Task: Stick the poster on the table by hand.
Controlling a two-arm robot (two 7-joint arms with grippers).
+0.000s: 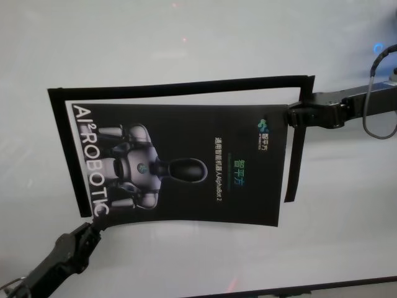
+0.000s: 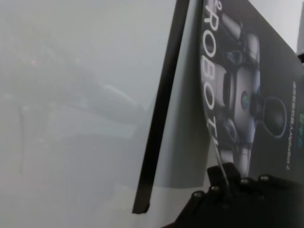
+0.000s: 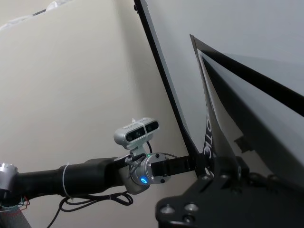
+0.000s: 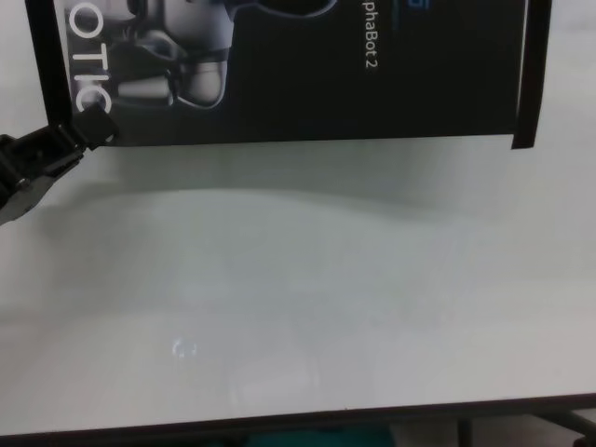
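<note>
Light: soft, even, overhead
Glare: pale sheen on bench [image 4: 298,307]
Shadow: faint band under poster [image 1: 186,164], toward 6 o'clock
Blur: left wrist view hazy

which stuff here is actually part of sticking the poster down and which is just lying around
Part of the job:
- poster, lifted above the table, held at two corners
- table
- left gripper, pinching the poster's near left corner
- right gripper, pinching the far right corner

Just there:
- black strips framing the poster's edges
- cable loop on the right arm
</note>
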